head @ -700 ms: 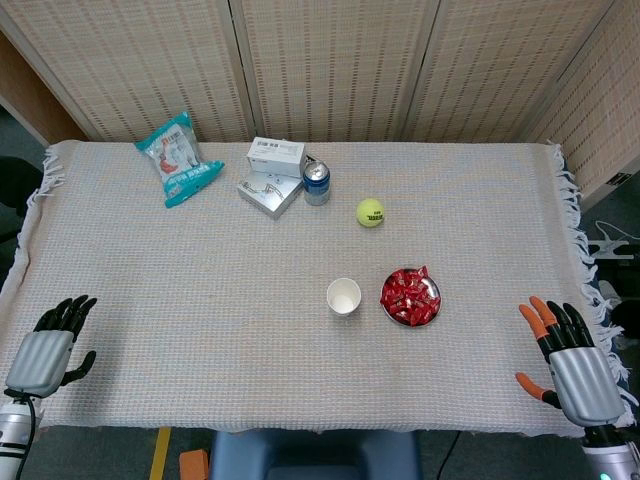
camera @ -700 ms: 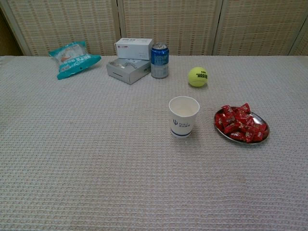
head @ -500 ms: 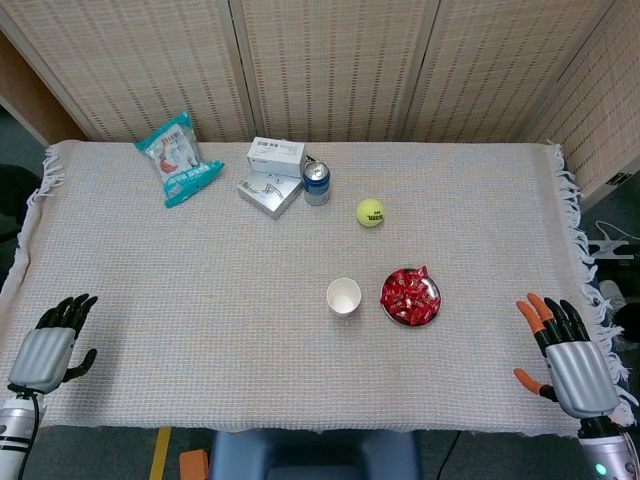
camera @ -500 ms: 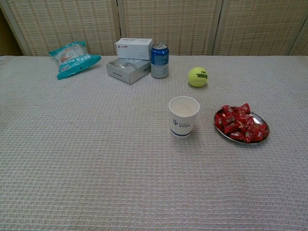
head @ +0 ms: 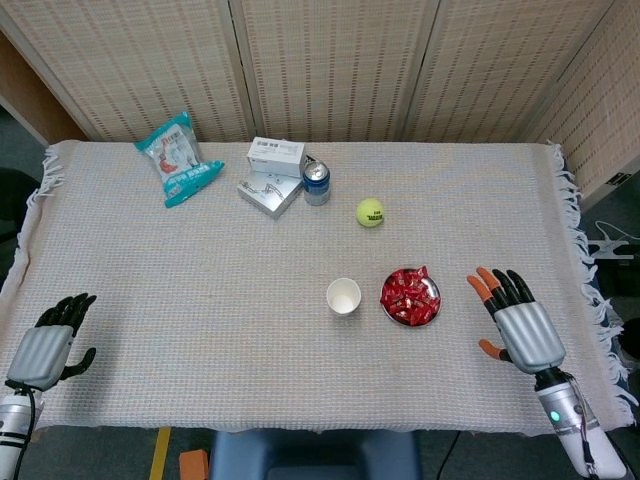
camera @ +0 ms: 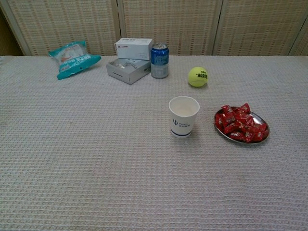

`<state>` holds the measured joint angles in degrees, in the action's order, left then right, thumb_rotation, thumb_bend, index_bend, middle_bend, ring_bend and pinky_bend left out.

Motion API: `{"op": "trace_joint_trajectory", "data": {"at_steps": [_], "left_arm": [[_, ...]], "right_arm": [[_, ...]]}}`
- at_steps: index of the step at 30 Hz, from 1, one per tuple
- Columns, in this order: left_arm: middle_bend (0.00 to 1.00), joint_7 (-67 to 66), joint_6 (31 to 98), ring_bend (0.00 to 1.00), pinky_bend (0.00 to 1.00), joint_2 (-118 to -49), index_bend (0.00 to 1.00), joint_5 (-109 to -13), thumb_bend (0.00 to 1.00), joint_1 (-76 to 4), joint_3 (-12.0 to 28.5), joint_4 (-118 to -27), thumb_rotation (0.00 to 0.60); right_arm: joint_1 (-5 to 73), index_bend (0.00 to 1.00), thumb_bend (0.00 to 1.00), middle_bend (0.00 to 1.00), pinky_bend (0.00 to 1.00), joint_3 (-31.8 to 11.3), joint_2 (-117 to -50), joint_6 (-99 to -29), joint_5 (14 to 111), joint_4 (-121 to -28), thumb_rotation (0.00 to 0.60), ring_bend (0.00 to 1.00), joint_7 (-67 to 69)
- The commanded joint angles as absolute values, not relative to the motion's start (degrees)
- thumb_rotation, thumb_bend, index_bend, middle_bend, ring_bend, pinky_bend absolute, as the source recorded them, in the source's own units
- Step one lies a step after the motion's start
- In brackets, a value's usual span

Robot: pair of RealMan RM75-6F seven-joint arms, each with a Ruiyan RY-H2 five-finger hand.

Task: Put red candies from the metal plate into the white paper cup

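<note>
— Where were the red candies [head: 409, 296] seen?

— They were seen heaped on the metal plate [camera: 262, 121], which was placed on the cloth-covered bench [head: 200, 300], right of centre. The white paper cup [head: 343, 297] was stood upright just to the left of the plate, close beside it but not touching. Nothing could be made out inside the cup.

— And how was the right robot hand [head: 522, 326] held?

— It was held over the bench to the right of the plate, near it but apart from it. Its fingers [head: 488, 287] were spread and pointed toward the far side of the bench, and nothing was gripped in it. It was caught only in the head view.

— The left robot hand [head: 45, 349]?

— It was found at the near left edge of the bench, well away from the cup and plate. Its dark fingers were parted, and nothing was held.

— What else was laid out on the bench?

— A tennis ball [head: 370, 212] was set beyond the plate. Further back, a blue can [head: 316, 184] was stood upright just beside two white boxes [head: 273, 173], one stacked on the other. A teal snack bag [head: 177, 158] was laid toward the far left corner. Woven screen panels [head: 330, 65] were seen behind the bench.
</note>
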<state>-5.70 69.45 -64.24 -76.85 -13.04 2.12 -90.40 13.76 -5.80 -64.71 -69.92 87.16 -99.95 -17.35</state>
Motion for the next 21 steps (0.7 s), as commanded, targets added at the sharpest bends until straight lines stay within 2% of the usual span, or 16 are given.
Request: {"op": "trace_joint_trajectory", "data": {"at_steps": [1,3,5,14,16,18,21], "left_arm": [[0.00,-4.99,68.97,0.00,0.14,-64.05,0.00,-76.52,0.39,-13.29,2.30,-90.08,0.600],[0.00,-4.59,68.72,0.00,0.14,-63.94,0.00,-76.44,0.39,-13.38,2.30,-89.95,0.600],[0.00,-4.16,68.72,0.00,0.14,-63.79,0.00,-76.59,0.39,-13.38,2.25,-89.99,0.600],[0.00,-2.83,68.85,0.00,0.14,-63.42,0.00,-77.61,0.39,-13.32,1.79,-89.99,0.600],[0.00,-2.78,68.79,0.00,0.14,-63.41,0.00,-77.63,0.39,-13.35,1.78,-89.97,0.600],[0.00,-2.61,68.60,0.00,0.14,-63.43,0.00,-77.69,0.39,-13.44,1.71,-89.92,0.600],[0.00,-2.39,68.11,0.00,0.14,-63.48,0.00,-77.57,0.39,-13.67,1.68,-89.73,0.600]], "right_arm": [[20.91,0.00,0.09,0.00,0.23,-9.29,-66.22,-61.18,79.96,-102.73,0.600,0.02,-27.10],[23.52,0.00,0.09,0.00,0.31,-9.87,-67.65,-57.99,76.55,-102.47,0.600,0.07,-30.89],[25.75,0.00,0.09,0.00,0.34,-10.03,-69.52,-55.59,73.40,-101.63,0.600,0.09,-34.01],[31.00,0.00,0.09,0.00,0.35,-9.72,-76.39,-52.69,63.68,-96.96,0.600,0.08,-41.22],[31.37,0.00,0.09,0.00,0.38,-9.65,-76.72,-52.52,63.02,-96.70,0.600,0.12,-41.66],[32.83,0.00,0.09,0.01,0.47,-9.44,-77.97,-51.84,60.83,-95.39,0.600,0.24,-43.58],[35.22,0.00,0.09,0.03,0.51,-9.34,-79.61,-51.22,56.78,-93.85,0.600,0.31,-46.69]]}}
